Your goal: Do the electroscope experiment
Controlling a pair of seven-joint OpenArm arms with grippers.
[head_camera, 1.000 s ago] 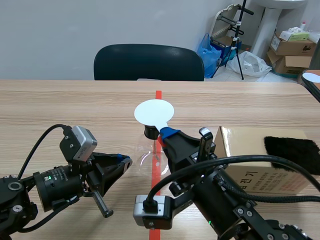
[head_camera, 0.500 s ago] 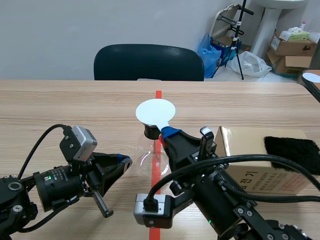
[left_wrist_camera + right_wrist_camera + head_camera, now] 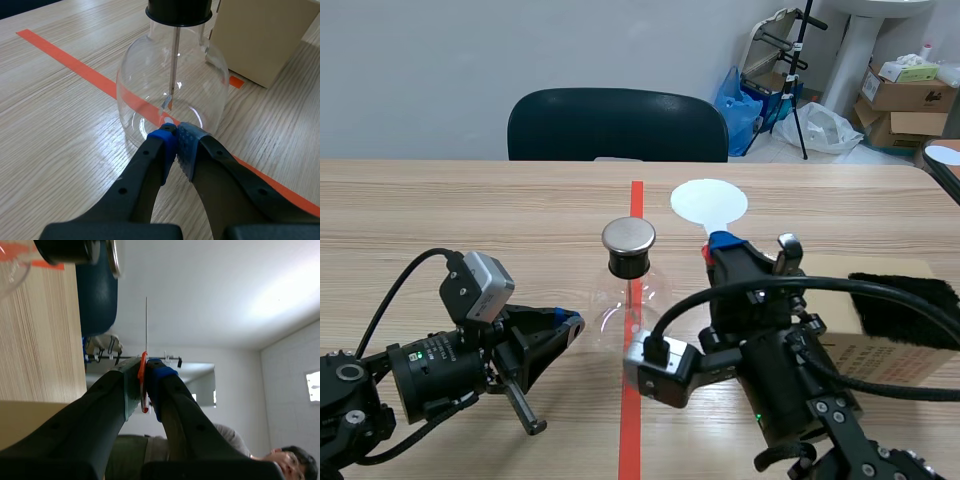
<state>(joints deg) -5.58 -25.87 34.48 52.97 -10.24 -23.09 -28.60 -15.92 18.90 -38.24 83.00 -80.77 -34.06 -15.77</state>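
The electroscope, a clear glass flask (image 3: pixel 628 300) with a black stopper and a round metal cap (image 3: pixel 628 236), stands on the red tape line. In the left wrist view its thin rod with foil leaves (image 3: pixel 168 101) hangs inside the flask (image 3: pixel 150 80). My left gripper (image 3: pixel 570 322) lies low beside the flask's base, shut on nothing, its tips (image 3: pixel 175 136) almost at the glass. My right gripper (image 3: pixel 716 246) is raised to the right of the cap, shut on the red handle of a white round paddle (image 3: pixel 709 202). The right wrist view shows the paddle (image 3: pixel 146 325) edge-on between my fingers.
A cardboard box (image 3: pixel 860 350) with a black cloth (image 3: pixel 908 305) on top stands at the right, behind my right arm. A dark chair (image 3: pixel 617 125) is at the table's far edge. Part of a person (image 3: pixel 200 460) shows behind my right gripper.
My right gripper has carried the white paddle to the right, off from above the flask, so the metal cap now shows. The left arm has kept still.
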